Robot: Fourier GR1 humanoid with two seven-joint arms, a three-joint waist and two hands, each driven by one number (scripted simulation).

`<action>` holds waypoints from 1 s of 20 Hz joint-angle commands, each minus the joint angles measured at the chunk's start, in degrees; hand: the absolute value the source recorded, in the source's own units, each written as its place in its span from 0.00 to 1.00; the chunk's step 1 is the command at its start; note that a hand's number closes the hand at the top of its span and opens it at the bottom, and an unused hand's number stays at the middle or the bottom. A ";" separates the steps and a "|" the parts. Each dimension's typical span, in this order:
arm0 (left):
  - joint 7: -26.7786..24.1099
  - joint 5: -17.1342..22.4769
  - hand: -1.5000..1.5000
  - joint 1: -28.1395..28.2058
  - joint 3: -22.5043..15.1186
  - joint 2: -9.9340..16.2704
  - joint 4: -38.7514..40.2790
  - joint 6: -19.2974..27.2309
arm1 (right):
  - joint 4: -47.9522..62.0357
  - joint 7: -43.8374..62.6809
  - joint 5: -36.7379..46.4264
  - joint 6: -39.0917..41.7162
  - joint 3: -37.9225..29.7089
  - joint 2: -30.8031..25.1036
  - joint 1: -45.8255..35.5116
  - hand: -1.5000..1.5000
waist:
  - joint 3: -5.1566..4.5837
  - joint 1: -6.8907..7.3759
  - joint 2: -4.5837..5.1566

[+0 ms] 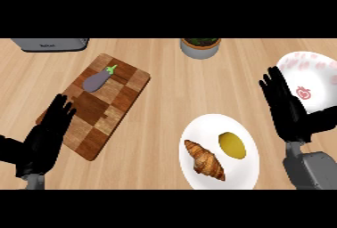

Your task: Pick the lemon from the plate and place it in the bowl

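Lying on the white plate [197, 133] beside a croissant [205, 159], the lemon [232, 144] looked small, light and firm, with a smooth rind likely to slip; curling fingers and thumb across its narrower middle seemed safest. The right robot hand [284, 103] hovered flat and released, fingers straight, between plate and patterned bowl [314, 75]. The left robot hand [47, 133] rested, fingers straight, over the cutting board [105, 107] on the counter [171, 80].

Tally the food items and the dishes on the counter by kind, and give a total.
Lemon: 1
Croissant: 1
Eggplant: 1
Plate: 1
Bowl: 1
Total: 5
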 commanded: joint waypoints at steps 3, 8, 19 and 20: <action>-2.42 -7.12 0.50 -4.27 -6.91 -0.23 -1.16 -2.23 | -4.31 -3.46 2.59 5.47 1.27 -3.04 1.98 1.00 | -1.13 -0.36 0.08; -3.58 -9.34 0.50 -7.16 -13.00 0.65 -1.59 -7.71 | -0.87 -8.08 24.20 1.10 7.72 -13.74 3.66 1.00 | -1.35 -1.51 0.36; -3.75 -11.94 0.50 -11.36 -14.27 -1.54 1.60 -10.18 | 4.63 -7.28 35.28 5.38 15.14 -11.92 -4.14 0.00 | -1.24 0.92 0.09; -4.70 -11.40 0.50 -12.42 -13.64 -3.01 5.16 -9.81 | 5.35 -4.35 36.58 7.55 15.47 -14.20 -6.66 0.00 | -1.30 0.77 0.28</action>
